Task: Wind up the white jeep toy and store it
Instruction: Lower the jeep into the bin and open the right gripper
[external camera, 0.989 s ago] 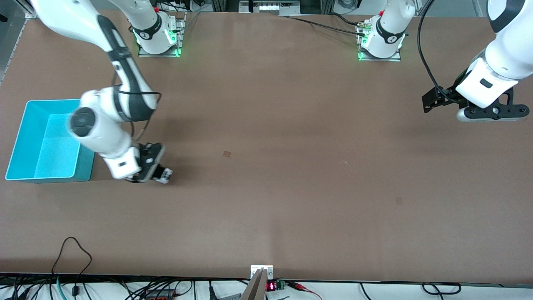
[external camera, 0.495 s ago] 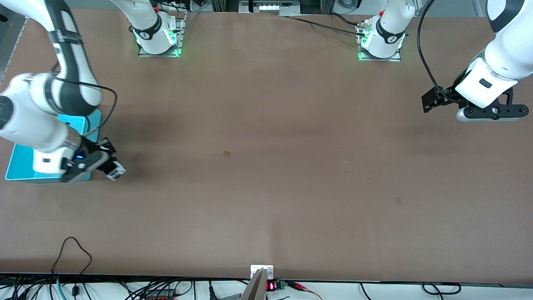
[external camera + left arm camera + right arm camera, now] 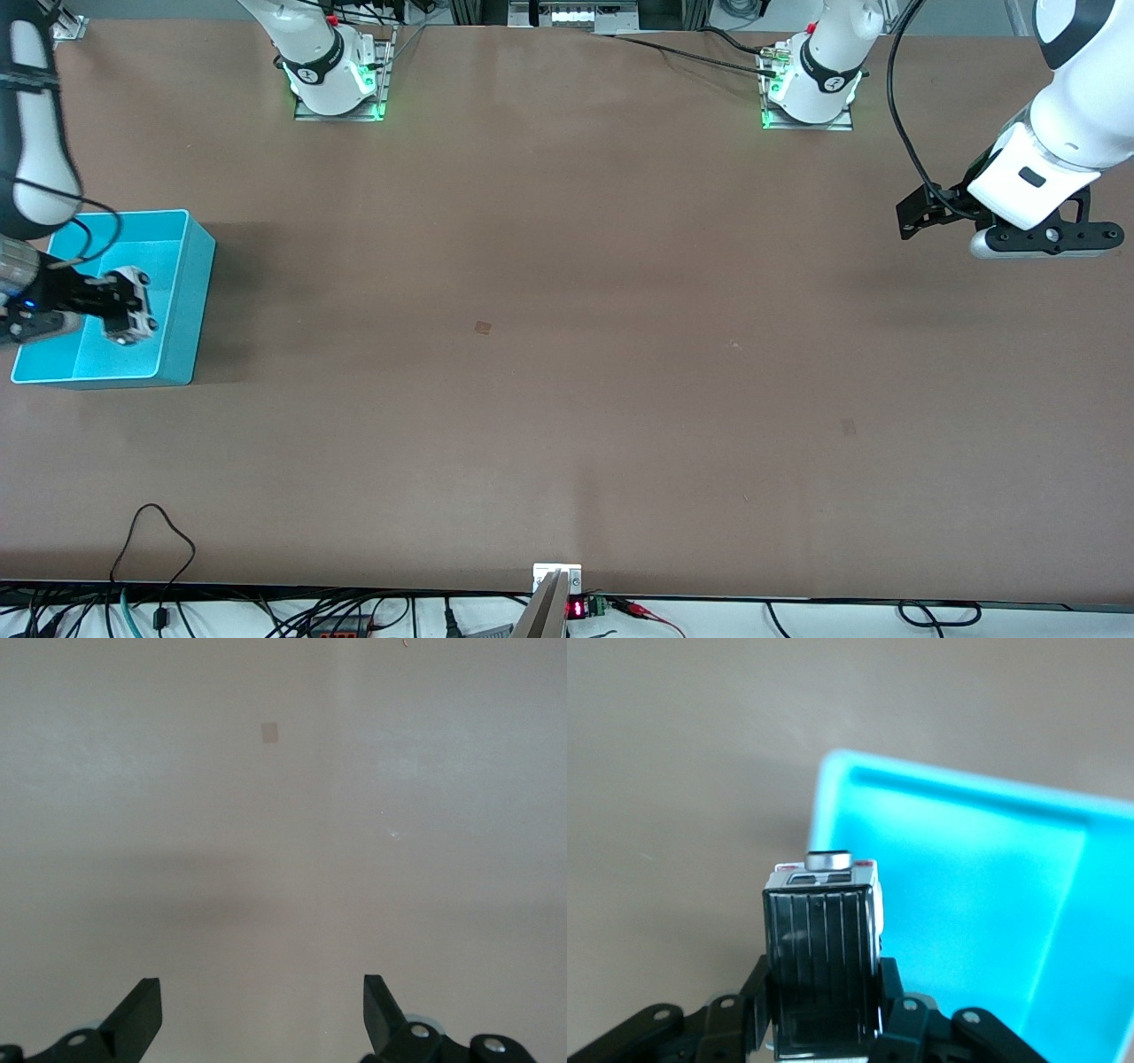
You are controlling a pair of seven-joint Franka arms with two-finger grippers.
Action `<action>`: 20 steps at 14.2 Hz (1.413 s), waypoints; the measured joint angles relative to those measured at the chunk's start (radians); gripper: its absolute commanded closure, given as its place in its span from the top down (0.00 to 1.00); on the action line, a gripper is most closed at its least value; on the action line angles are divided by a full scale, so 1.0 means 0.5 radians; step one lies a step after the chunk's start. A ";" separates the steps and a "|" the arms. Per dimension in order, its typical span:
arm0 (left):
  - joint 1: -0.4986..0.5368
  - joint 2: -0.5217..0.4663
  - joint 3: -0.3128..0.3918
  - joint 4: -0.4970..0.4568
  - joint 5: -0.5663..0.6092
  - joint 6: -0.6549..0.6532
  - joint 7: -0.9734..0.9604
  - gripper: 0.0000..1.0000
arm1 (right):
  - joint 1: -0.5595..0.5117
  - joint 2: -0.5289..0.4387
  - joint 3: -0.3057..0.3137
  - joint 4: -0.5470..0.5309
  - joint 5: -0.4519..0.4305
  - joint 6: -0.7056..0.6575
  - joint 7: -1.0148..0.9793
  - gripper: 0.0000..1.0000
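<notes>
Right gripper (image 3: pixel 113 306) is clamped on the white jeep toy (image 3: pixel 128 306), over the turquoise bin (image 3: pixel 190 292). Risk: a release from this height could bounce the toy off the wall onto the surface (image 3: pixel 567 354). Left gripper (image 3: pixel 1036 241) waits, wide open, empty.

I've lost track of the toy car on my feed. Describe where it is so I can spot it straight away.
Find the open turquoise plastic bin at the right arm's end of the brown table. Over its interior, the right tool is shut on the small white jeep toy. Its black ribbed roof panel and dark wheels stand out against the turquoise.
</notes>
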 measured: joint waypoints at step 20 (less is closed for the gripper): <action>-0.001 0.000 -0.016 0.000 0.000 0.000 0.000 1.00 | -0.234 0.204 -0.027 -0.461 -0.149 0.752 0.216 1.00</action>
